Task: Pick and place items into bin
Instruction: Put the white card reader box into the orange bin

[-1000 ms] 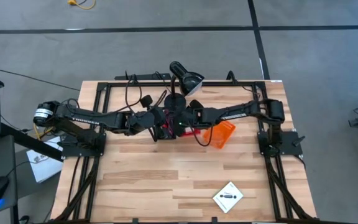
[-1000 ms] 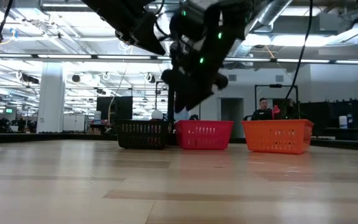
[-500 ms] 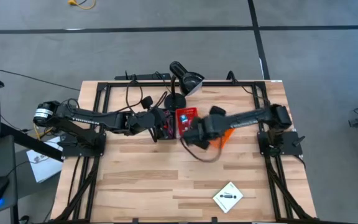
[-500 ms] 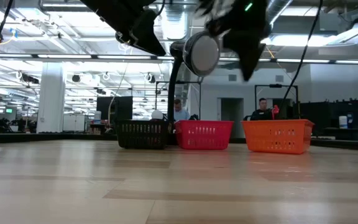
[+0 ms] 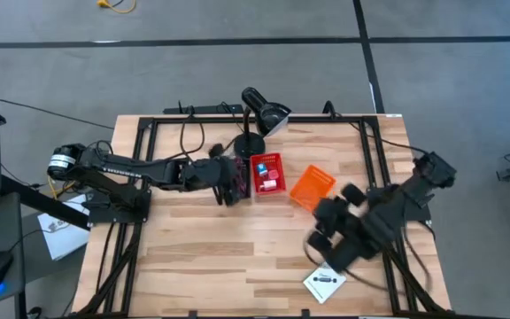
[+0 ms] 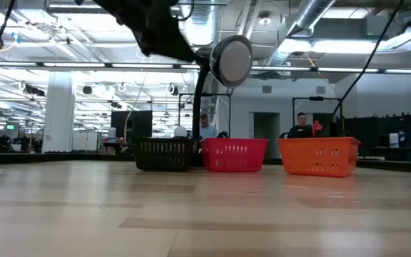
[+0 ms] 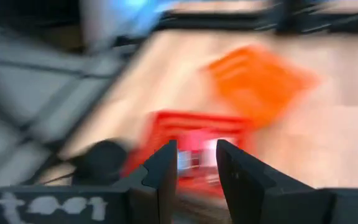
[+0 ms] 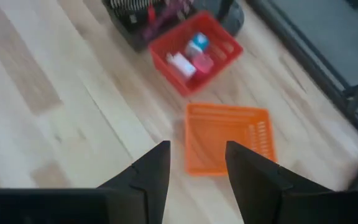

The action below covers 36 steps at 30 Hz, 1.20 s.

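A red bin (image 5: 267, 174) stands mid-table and holds a blue cube (image 8: 198, 43), a white-pink piece (image 8: 180, 64) and a red-pink piece (image 8: 202, 63). To its left is a black basket (image 8: 133, 15) with dark maroon and red sticks in it. My left gripper (image 5: 234, 180) hovers open over that basket, its fingers (image 7: 166, 171) pointing at the red bin (image 7: 194, 140). My right gripper (image 5: 324, 241) is open, above the near right part of the table. A white square card (image 5: 324, 282) with a black mark lies flat just nearer than it.
An orange bin (image 5: 312, 188) sits turned askew, right of the red one. A black desk lamp (image 5: 264, 112) stands at the far edge, its head (image 6: 232, 61) beyond the bins. Bare wood lies on the near left. People stand in the room behind the table.
My right arm has swung away from above the red bin toward the table's near right, ending just beyond the white card, and the red bin with its pieces now shows uncovered. The bins have stayed in place.
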Each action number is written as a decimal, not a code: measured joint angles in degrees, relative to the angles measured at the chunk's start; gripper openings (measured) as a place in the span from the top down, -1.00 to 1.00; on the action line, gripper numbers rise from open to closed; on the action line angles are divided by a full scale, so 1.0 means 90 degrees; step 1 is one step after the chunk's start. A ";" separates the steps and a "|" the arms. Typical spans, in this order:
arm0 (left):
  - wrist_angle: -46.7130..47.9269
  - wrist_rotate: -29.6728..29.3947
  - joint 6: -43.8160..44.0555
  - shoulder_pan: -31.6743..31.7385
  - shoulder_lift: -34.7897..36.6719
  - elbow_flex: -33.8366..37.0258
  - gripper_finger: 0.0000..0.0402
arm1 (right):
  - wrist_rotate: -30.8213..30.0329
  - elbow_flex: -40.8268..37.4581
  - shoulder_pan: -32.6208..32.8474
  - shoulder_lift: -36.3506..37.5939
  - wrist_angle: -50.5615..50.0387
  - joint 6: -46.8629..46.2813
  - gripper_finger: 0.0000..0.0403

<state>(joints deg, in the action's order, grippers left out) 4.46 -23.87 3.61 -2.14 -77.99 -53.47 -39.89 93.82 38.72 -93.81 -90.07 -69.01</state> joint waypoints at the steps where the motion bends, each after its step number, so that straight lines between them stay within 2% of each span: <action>1: -0.0140 0.0524 0.0011 -0.0006 0.0000 0.0000 0.49 | -0.0190 -0.0122 0.0258 0.0010 0.0009 -0.0436 0.26; 3: -0.0376 0.1675 0.0027 -0.0017 -0.0024 -0.0002 0.49 | -0.0269 -0.0450 0.0695 -0.0008 0.0016 -0.1257 0.27; 6: -0.0408 0.3302 -0.0103 -0.0019 -0.0140 0.0000 0.49 | 0.0053 -0.1085 0.1239 -0.0018 0.0121 -0.2409 0.28; 10: -0.0566 0.4300 -0.0298 -0.0048 -0.0549 0.0002 0.49 | 0.0394 -0.1996 0.1669 -0.0032 0.0844 -0.4264 0.33; 15: -0.1821 0.5676 -0.0193 -0.0301 -0.1413 -0.0005 0.49 | 0.1163 -0.2606 0.2238 -0.0028 0.1640 -0.5501 0.40; 19: -0.3461 0.5491 -0.0143 -0.0691 -0.2363 -0.0125 0.50 | 0.1974 -0.2885 0.2584 -0.0028 0.2420 -0.6383 0.40; 21: -0.3625 0.5426 -0.0146 -0.0829 -0.2775 -0.0400 0.52 | 0.2295 -0.2960 0.2713 -0.0028 0.2851 -0.6721 0.38; 23: -0.3570 0.5132 -0.0279 -0.0984 -0.3216 -0.0905 0.58 | 0.2447 -0.3032 0.2804 -0.0028 0.3418 -0.6783 0.35; 28: -0.2555 0.4156 -0.0876 -0.1278 -0.4310 -0.2384 0.83 | 0.2428 -0.3187 0.2991 -0.0028 0.4379 -0.6770 0.26; 31: -0.2350 0.4099 -0.0851 -0.1358 -0.4972 -0.3208 0.97 | 0.2393 -0.3233 0.3167 -0.0028 0.4531 -0.6613 0.18; 36: -0.2118 0.4184 -0.0587 -0.1577 -0.5891 -0.4308 0.99 | 0.2241 -0.3235 0.3525 -0.0028 0.4325 -0.6795 0.08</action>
<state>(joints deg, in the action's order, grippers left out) -14.60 13.79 -1.68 -16.33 -131.01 -92.24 -19.72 64.71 70.44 -94.06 -51.15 -130.17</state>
